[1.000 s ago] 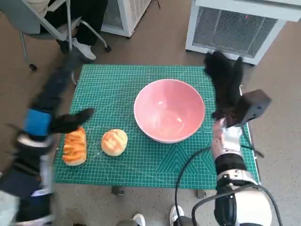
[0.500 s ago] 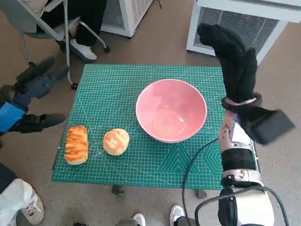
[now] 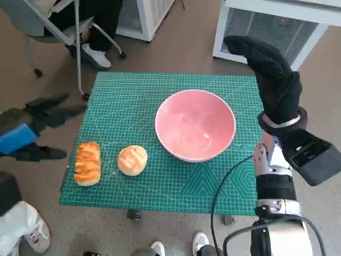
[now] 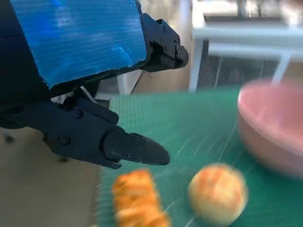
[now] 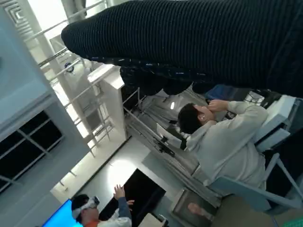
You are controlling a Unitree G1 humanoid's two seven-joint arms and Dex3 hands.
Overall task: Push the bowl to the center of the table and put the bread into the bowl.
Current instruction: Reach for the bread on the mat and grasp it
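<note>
Green gridded cutting mat [image 3: 133, 96] on brown floor [image 3: 176, 45], white cabinets [image 3: 277, 26] behind.

brown floor [image 3: 181, 48], grey chair [image 3: 50, 24], white cabinet [image 3: 277, 26]

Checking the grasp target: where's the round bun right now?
Head view: the round bun sits on the green mat, near its left front, between the long loaf and the pink bowl.
</note>
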